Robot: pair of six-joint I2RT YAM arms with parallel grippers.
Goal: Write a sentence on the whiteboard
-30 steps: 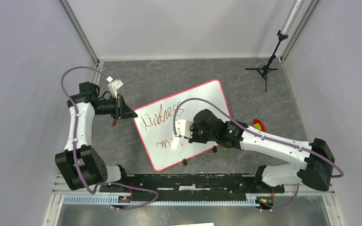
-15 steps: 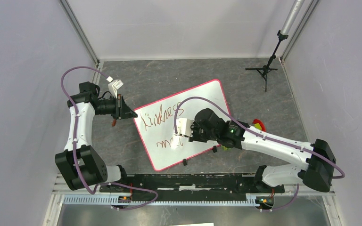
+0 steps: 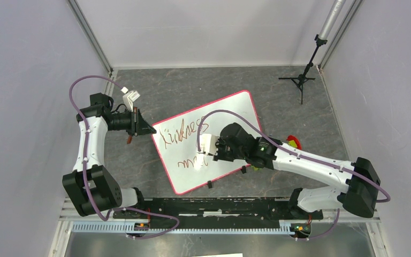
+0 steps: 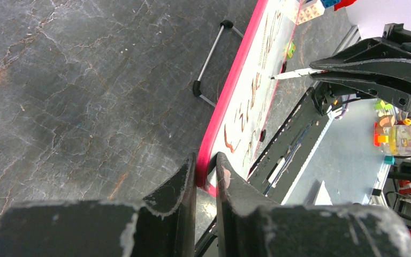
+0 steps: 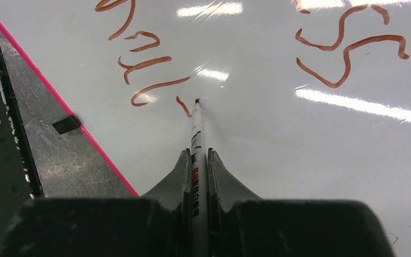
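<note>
Top view: whiteboard (image 3: 230,115) propped up on the grey bench (image 3: 192,85), turned at a slant, long side running from near left to far right. Two lines of the sentence (image 3: 184,133) on its left half. Two black clips (image 3: 210,184) on the near long edge. Left jaws at the board's left corner, right jaws over the second line. Bare bench past the far edge, a small tripod (image 3: 301,80) well apart at the far right.

Left wrist view, only here: left jaws pressed close, pinching the pink edge at the corner. Thin grey bar (image 4: 208,69) on the bench just beside that edge.

Right wrist view, only here: right jaws pinching a marker (image 5: 196,155), its tip touching the board just after the last red-brown stroke. Lots of blank white to the right of the tip. Pink edge and one clip close on the left.
</note>
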